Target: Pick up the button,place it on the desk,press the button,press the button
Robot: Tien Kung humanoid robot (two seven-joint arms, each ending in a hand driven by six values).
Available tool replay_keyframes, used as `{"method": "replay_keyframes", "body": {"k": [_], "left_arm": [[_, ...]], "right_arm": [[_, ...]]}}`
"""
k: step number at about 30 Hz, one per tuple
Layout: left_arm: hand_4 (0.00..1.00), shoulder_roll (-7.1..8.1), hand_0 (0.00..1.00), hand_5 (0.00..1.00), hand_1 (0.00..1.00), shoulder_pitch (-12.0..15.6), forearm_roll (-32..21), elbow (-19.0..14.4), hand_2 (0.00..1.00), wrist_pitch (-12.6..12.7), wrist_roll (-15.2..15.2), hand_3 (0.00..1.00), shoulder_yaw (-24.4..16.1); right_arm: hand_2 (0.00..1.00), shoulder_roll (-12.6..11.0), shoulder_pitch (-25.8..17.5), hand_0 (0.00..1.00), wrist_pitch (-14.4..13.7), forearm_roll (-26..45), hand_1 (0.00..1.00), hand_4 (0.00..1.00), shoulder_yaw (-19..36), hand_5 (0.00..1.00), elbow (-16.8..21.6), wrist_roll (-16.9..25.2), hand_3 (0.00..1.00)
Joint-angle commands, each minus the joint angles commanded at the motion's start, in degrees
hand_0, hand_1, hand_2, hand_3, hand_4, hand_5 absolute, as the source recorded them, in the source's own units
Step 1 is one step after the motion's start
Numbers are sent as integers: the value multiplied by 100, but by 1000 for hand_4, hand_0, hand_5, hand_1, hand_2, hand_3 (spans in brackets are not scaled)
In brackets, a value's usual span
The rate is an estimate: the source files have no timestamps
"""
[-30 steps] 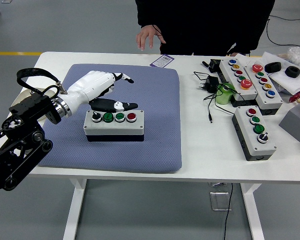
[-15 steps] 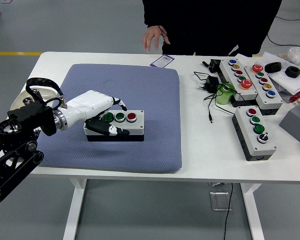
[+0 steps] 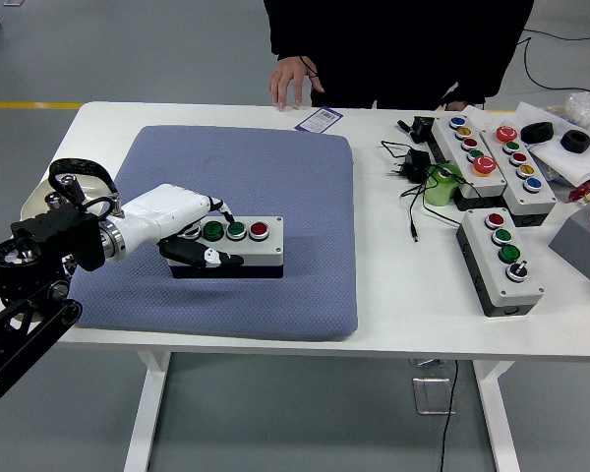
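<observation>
Left hand (image 3: 192, 236) reaches over the button box's (image 3: 238, 246) left end, thumb near side, fingers on top, box's long axis running left-right.

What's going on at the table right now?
The robot's left hand reaches over the left end of a grey button box lying on the blue mat, fingers over the top and thumb along the front. The box sits flat on the mat. The right arm is out of view. A person stands at the far side with one hand hanging near the table edge, touching nothing. More button boxes lie to the right.
</observation>
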Motion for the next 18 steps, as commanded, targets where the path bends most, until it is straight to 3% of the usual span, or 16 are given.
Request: {"method": "replay_keyframes", "body": {"k": [11,18], "left_arm": [[926,42,2,993,2,44,-16,-70,2,45,-2,726,64],[927,63,2,998,2,8,67,12,2,-90,50,728,210]], "right_arm": [[710,0,-3,749,4,-17,691,182,9,132,0,-1,580],[709,0,-3,746,4,-28,691,182,17,132,0,-3,580]]}}
